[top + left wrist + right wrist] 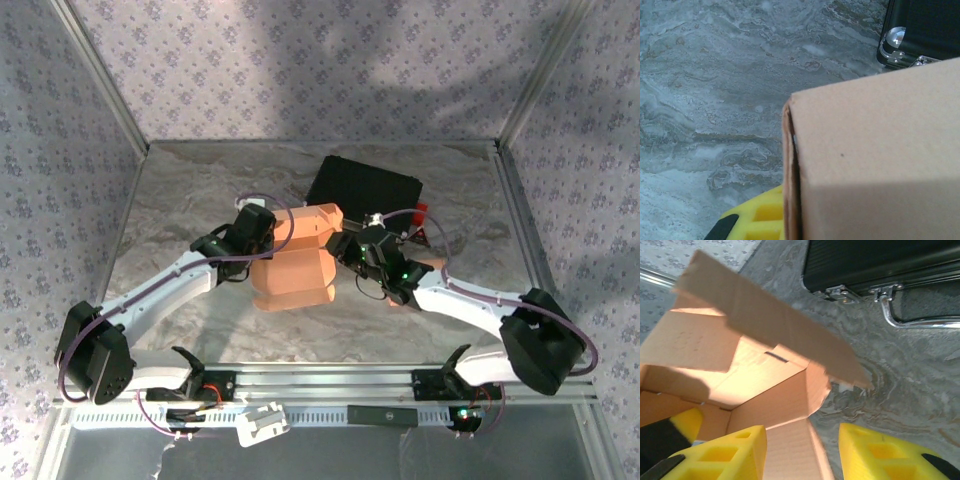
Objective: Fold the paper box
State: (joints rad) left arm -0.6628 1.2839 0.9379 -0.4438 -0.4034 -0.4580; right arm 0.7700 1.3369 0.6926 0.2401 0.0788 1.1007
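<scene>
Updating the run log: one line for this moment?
paper box: flap open | left claw: shut on its wall | right claw: open astride a wall

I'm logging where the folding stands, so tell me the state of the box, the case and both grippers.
Box: partly folded, one end open, flaps not yet tucked in.
Case: closed, lying flat beyond the box.
Left gripper: shut on a wall of the box.
Right gripper: open, one finger on each side of a box wall.
</scene>
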